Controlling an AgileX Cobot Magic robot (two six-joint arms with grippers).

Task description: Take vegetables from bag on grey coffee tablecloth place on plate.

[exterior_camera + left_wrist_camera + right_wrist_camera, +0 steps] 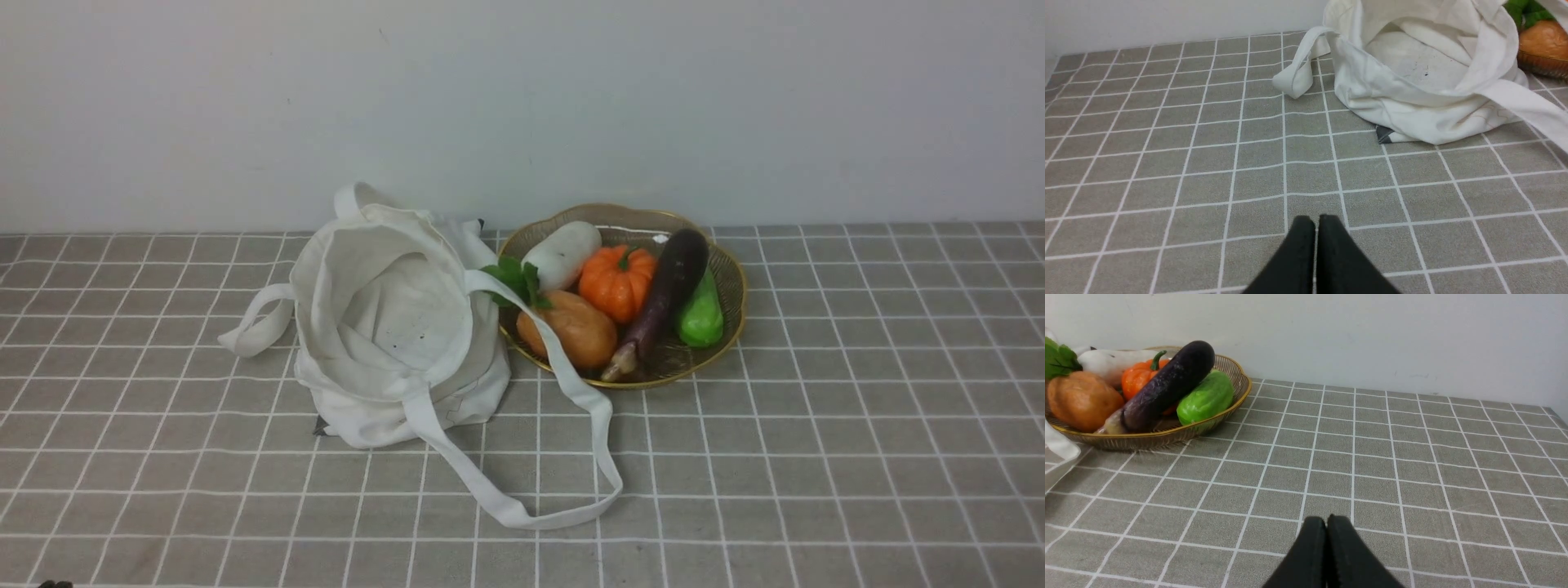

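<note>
The off-white cloth bag (392, 327) (1425, 73) lies slumped and open on the checked tablecloth (816, 457); I see nothing inside it. Right of it, the gold-rimmed plate (729, 269) (1237, 379) holds the dark purple eggplant (665, 294) (1167, 386) among other vegetables. One long bag strap (571, 384) crosses the plate's near left edge. My left gripper (1316, 220) is shut with nothing in it, low over bare cloth, well short of the bag. My right gripper (1326, 521) is shut and empty over bare cloth, away from the plate. Neither arm shows in the front view.
The plate also carries an orange pumpkin (616, 282), a white radish (563, 253), a brown potato-like vegetable (567, 331), a green cucumber (700, 314) and green leaves (514, 279). A pale wall (522, 98) stands right behind the table.
</note>
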